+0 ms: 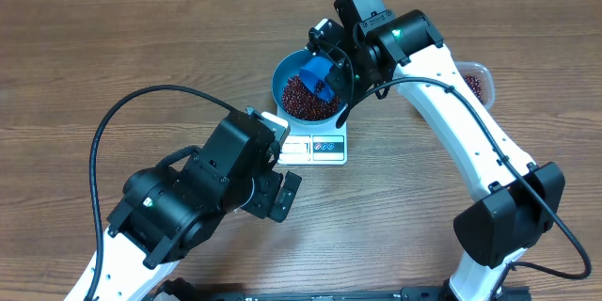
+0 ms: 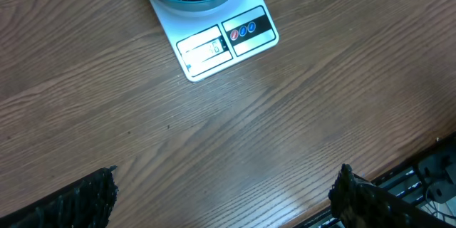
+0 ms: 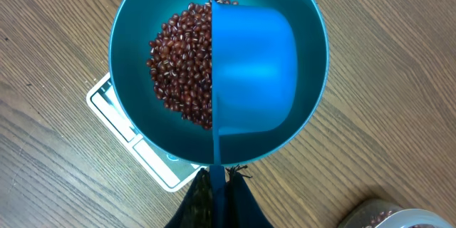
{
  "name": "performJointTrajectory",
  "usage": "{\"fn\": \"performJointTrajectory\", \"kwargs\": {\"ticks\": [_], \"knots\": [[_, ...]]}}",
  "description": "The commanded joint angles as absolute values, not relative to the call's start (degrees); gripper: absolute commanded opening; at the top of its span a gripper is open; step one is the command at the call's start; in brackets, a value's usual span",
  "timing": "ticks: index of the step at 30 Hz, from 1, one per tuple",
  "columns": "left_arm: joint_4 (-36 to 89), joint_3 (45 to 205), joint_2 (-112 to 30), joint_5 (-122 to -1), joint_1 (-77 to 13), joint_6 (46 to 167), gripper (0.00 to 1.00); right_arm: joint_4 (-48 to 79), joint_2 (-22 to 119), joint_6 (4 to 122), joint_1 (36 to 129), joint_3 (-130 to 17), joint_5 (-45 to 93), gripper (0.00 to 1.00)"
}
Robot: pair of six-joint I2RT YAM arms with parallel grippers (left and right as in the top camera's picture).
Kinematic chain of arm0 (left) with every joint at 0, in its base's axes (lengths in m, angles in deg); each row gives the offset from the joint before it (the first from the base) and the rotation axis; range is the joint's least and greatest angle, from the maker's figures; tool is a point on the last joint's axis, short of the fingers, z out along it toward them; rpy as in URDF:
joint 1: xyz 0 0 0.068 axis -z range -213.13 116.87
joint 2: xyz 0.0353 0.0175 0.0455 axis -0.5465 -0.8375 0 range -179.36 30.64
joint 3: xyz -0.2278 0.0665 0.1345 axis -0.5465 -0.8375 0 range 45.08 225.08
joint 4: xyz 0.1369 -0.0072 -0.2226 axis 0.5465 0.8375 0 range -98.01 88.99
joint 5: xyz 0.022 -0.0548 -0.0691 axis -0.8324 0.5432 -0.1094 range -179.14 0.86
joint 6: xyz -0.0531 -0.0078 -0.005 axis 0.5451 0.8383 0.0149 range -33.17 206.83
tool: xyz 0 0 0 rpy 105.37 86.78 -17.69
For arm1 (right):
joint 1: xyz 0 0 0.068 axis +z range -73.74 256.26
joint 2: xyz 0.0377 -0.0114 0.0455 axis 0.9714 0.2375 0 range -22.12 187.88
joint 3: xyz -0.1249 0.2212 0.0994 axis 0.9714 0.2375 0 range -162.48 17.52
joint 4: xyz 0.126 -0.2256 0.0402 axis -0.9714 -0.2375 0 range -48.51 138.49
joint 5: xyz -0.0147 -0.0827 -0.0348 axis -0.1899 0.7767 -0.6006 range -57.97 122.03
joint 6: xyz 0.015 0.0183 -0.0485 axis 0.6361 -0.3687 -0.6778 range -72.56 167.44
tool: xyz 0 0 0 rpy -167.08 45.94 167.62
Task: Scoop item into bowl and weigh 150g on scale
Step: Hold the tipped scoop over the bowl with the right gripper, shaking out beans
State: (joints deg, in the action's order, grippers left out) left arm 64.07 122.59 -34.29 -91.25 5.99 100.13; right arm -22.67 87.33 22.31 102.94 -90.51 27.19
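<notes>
Overhead: smooth round blue bowl [image 1: 280,80] of small oval maroon beans [image 1: 299,102] sits on the flat white scale [image 1: 310,149] on the wood-grain desk [image 1: 141,47]; right jaws over it, left jaws near the scale's front. Left wrist: left jaws spread wide, empty, scale well ahead. Right wrist: right jaws clamped on blue scoop [image 3: 253,71] handle, scoop inside bowl above beans

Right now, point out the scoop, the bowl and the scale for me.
scoop [image 3: 253,71], right wrist view, the cup's broad blue face.
bowl [image 3: 132,35], right wrist view, bare inner wall left of the beans [image 3: 178,64].
scale [image 2: 206,47], left wrist view, its display window.
</notes>
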Motion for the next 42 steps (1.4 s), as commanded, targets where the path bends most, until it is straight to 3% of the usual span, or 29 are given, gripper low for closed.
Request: {"fn": "performJointTrajectory", "kwargs": {"ticks": [1,42], "knots": [[64.0,123.3,-34.6,-91.0,5.9,99.2,1.0,-22.4,84.9,22.5,103.2,-92.4,27.5,0.04],[64.0,123.3,-34.6,-91.0,5.9,99.2,1.0,-22.8,84.9,22.1,103.2,-92.4,27.3,0.04]]}}
